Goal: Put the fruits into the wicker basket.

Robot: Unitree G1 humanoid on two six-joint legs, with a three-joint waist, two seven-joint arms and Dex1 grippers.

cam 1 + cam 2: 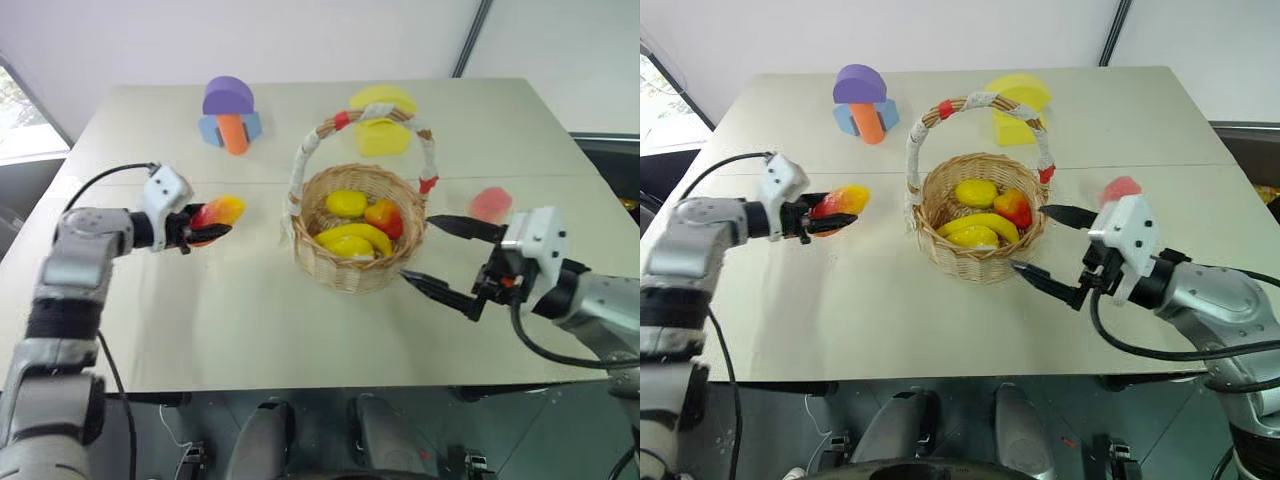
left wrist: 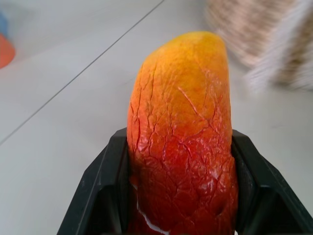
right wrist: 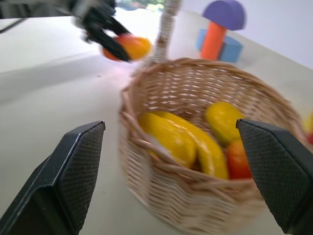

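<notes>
My left gripper (image 1: 205,228) is shut on the red-orange-yellow mango-like fruit (image 1: 222,212), held just above the table to the left of the wicker basket (image 1: 350,270). The fruit's yellow tip sticks out past the black fingers (image 2: 102,196). The basket holds a yellow banana (image 1: 355,240), two yellow rounded fruits (image 1: 346,203) and a red-orange one (image 1: 384,215). A pink peach-like fruit (image 1: 491,205) lies on the table to the right of the basket. My right gripper (image 1: 418,248) is open, its fingers spread wide beside the basket's right wall with nothing between them.
Purple, blue and orange foam blocks (image 1: 230,115) stand at the back left. Yellow foam blocks (image 1: 382,118) stand behind the basket's white-wrapped handle (image 1: 300,170). The table's front edge (image 1: 300,385) runs close below both arms.
</notes>
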